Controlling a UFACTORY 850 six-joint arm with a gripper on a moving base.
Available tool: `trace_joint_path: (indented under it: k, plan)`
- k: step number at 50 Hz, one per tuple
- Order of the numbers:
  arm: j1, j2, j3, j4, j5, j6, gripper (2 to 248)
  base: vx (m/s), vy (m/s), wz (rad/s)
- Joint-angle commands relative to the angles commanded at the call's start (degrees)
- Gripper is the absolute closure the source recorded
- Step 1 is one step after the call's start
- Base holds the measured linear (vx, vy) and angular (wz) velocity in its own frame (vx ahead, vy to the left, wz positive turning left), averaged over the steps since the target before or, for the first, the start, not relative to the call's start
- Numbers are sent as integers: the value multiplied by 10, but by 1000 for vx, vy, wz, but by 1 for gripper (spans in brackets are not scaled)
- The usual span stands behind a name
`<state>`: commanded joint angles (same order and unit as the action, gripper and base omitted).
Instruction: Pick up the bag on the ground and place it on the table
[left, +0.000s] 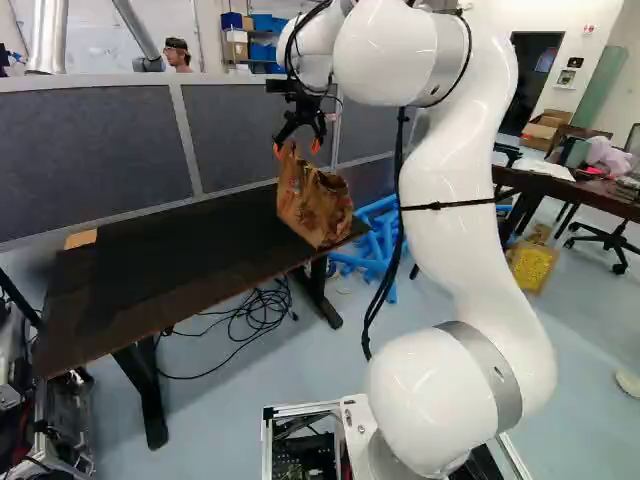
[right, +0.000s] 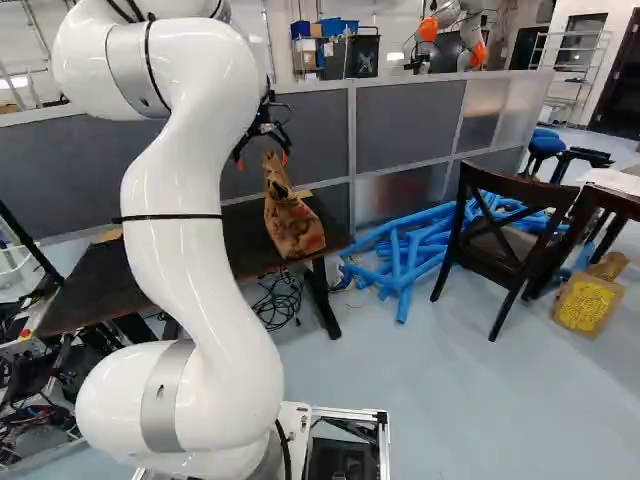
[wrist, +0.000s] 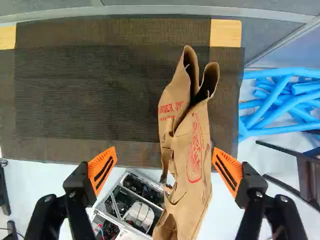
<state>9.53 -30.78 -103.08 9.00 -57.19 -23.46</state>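
Your bag is tan-brown with red printing. Your tabletop is dark brown, with a blacker band in a fine mesh pattern and yellow-tan wood showing at a corner. Your jaws are black, their pads orange with dark stripes. Your arm is glossy white with silver-grey bands. In the right base view, you have bright blue tubes toward three o'clock from the bag, and a dark brown chair beyond. Your floor is pale blue-grey.

Bright indoor light (soft shadows)
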Motion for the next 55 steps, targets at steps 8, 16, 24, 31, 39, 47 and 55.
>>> trace_joint_path:
  k: [8,16,24,31,39,47,55]
  plan:
    - [0,14,7,1,0,0,3,0,0,0]
    - [0,17,8,1,0,0,3,0,0,0]
    - [0,17,8,1,0,0,3,0,0,0]
    - [0,17,8,1,0,0,3,0,0,0]
    - [0,17,8,1,0,0,3,-52,-2,-5]
    - [0,17,8,1,0,0,3,-115,-1,-7]
    - [0,17,8,1,0,0,3,-166,-14,-15]
